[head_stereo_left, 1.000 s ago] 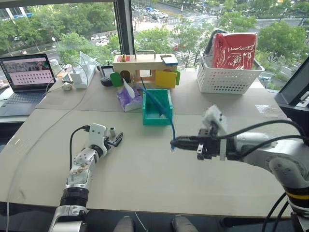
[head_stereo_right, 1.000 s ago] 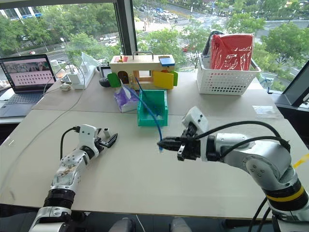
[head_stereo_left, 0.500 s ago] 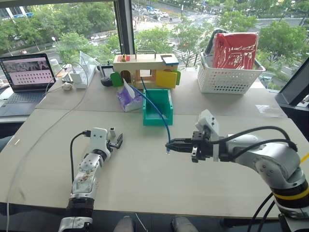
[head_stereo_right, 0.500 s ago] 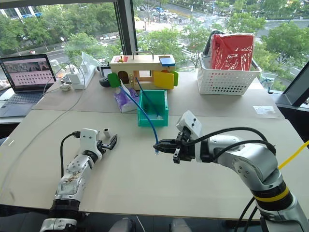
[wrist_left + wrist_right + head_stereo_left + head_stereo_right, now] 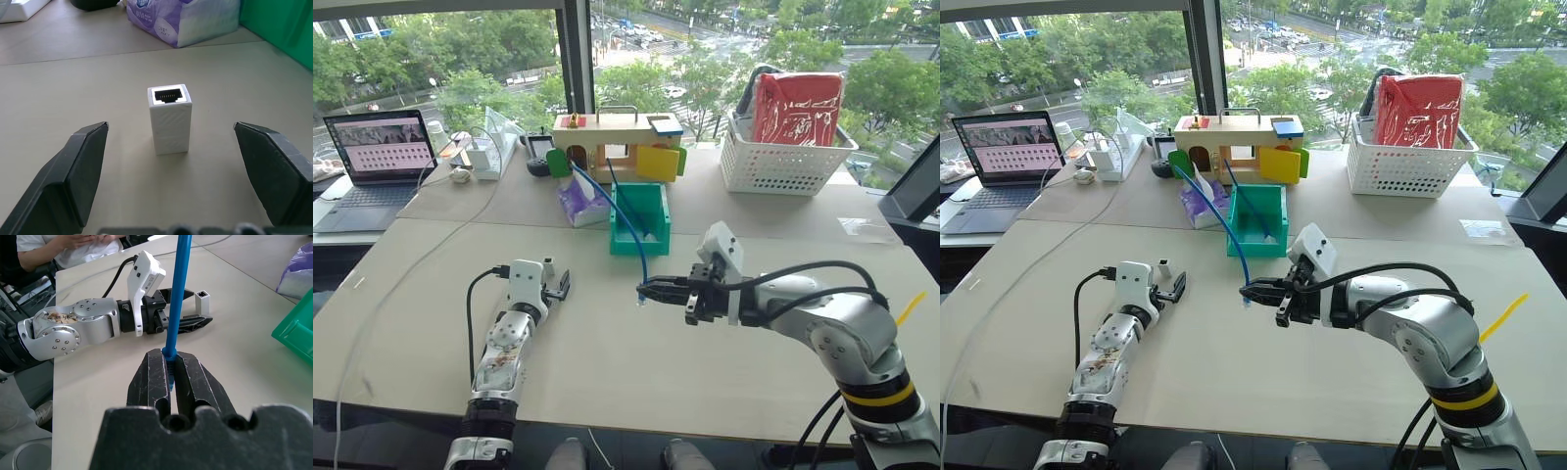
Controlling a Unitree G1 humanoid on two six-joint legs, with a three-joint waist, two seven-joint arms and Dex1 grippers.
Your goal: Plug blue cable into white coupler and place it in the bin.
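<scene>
Compared with the frame 1 second earlier, the right gripper [image 5: 646, 290] has carried its pinched cord end toward 9 o'clock, nearer the left arm, and the left gripper [image 5: 555, 284] has edged closer to the white coupler [image 5: 169, 118].

The right gripper's 2 fingers are pressed together on the blue cable [image 5: 176, 308] just above its plug, which pokes out below them. From there the cable arcs up toward 12 o'clock and its free end sticks up in the air. The left gripper is spread, 1 finger [image 5: 73, 176] on each side of the coupler and neither touching it. The coupler stands upright on the table [image 5: 607, 362], dark socket facing up (8 contacts are faintly visible in the left wrist view).

The table is a pale beige sheet surface set against a large window looking onto trees and a road. At 12 o'clock on it stand a wooden toy box [image 5: 612, 145] with coloured flaps and the teal bin; at 1 o'clock a white lattice basket [image 5: 783, 157] holds a red bag; at 10 o'clock sit a laptop [image 5: 382, 157] and a white power strip.

A person's hands [image 5: 83, 241] and torso appear cut off in the right wrist view. The cable's far end is not inside the bin.
</scene>
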